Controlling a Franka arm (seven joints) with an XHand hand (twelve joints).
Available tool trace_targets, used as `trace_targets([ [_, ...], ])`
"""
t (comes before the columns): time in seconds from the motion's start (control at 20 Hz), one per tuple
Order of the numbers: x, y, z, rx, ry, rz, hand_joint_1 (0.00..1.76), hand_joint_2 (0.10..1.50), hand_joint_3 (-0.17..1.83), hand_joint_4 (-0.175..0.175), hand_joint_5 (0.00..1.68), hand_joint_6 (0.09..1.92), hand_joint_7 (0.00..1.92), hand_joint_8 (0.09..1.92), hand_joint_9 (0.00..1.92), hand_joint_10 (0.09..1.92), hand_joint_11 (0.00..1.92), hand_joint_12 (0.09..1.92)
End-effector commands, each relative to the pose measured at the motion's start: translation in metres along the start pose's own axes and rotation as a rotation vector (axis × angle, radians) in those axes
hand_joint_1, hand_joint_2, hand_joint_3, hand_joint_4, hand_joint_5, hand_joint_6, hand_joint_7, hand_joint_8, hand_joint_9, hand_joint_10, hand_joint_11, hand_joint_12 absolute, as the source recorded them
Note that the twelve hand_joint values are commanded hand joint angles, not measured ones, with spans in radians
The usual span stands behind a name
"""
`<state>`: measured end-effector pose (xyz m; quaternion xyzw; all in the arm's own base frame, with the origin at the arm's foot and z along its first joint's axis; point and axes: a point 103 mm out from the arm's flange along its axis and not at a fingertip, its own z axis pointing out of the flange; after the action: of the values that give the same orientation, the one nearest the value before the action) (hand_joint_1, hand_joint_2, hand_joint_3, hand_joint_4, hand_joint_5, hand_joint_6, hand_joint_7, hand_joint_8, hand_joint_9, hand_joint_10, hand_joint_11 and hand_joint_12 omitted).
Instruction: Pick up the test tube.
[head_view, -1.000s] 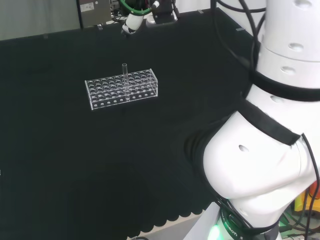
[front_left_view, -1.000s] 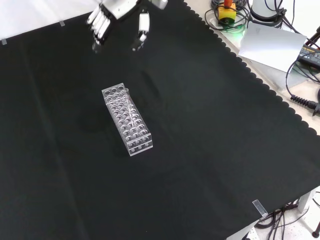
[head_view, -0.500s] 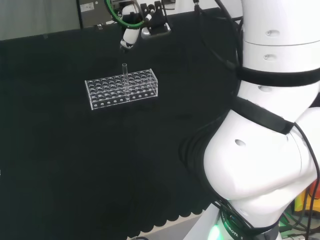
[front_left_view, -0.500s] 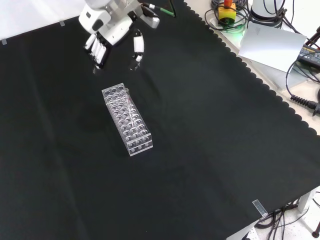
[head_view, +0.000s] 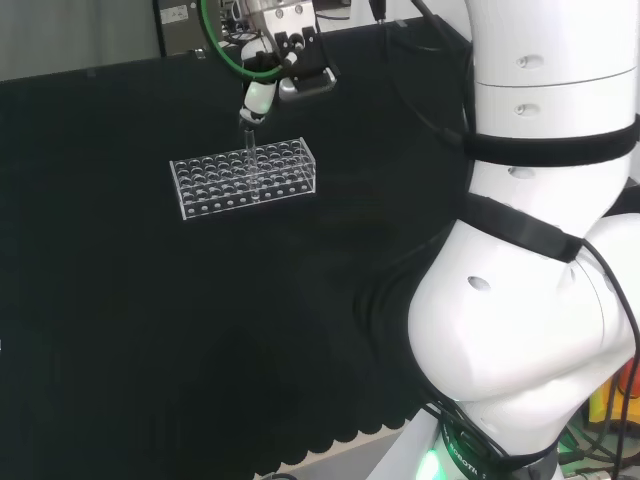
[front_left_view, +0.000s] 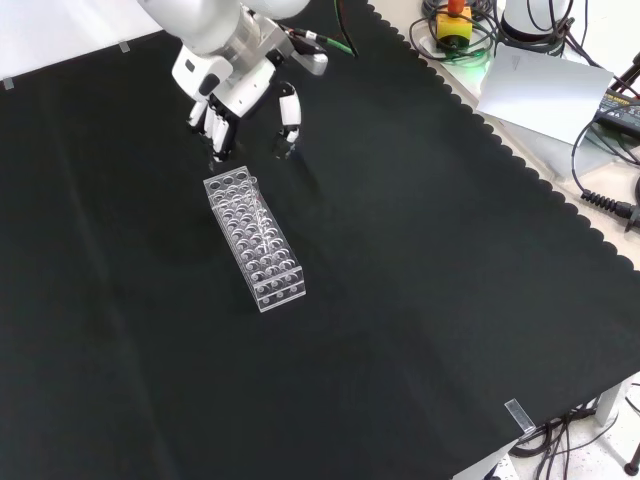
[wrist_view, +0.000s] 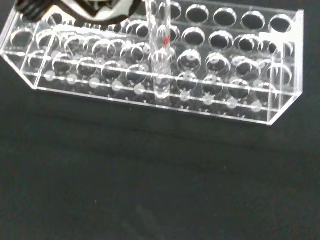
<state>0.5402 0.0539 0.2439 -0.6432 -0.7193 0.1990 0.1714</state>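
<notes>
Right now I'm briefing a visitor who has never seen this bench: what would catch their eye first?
Probably the big white arm at the right of the head view. Next, the clear rack alone on the black cloth, with one test tube standing upright in it. In the front view the hand hovers at the rack's far end, fingers apart, holding nothing.

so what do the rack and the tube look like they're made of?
Rack: clear, glossy, likely acrylic; the black cloth shows through its flat walls. Test tube: clear and smooth, glass or plastic, I cannot tell which; highlights run along its round wall.
</notes>
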Motion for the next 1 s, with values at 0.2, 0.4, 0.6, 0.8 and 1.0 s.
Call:
trace_targets([
  [0.2, 0.012, 0.009, 0.026, 0.054, -0.018, -0.006, 0.87, 0.68, 0.62, -0.128, 0.54, 0.25, 0.76, 0.86, 0.66, 0.79, 0.25, 1.50],
  [0.4, 0.013, 0.013, 0.030, 0.058, -0.022, -0.010, 0.88, 0.68, 0.62, -0.127, 0.52, 0.29, 0.77, 0.86, 0.67, 0.78, 0.26, 1.50],
  [0.6, 0.017, 0.022, 0.034, 0.061, -0.027, -0.003, 0.88, 0.68, 0.62, -0.125, 0.48, 0.35, 0.77, 0.86, 0.67, 0.78, 0.27, 1.50],
  [0.8, 0.019, 0.026, 0.035, 0.060, -0.028, 0.006, 0.90, 0.68, 0.62, -0.124, 0.47, 0.38, 0.78, 0.86, 0.68, 0.78, 0.27, 1.50],
  [1.0, 0.024, 0.041, 0.039, 0.027, -0.044, 0.027, 0.93, 0.66, 0.64, -0.129, 0.50, 0.52, 0.86, 0.85, 0.73, 0.76, 0.34, 1.46],
])
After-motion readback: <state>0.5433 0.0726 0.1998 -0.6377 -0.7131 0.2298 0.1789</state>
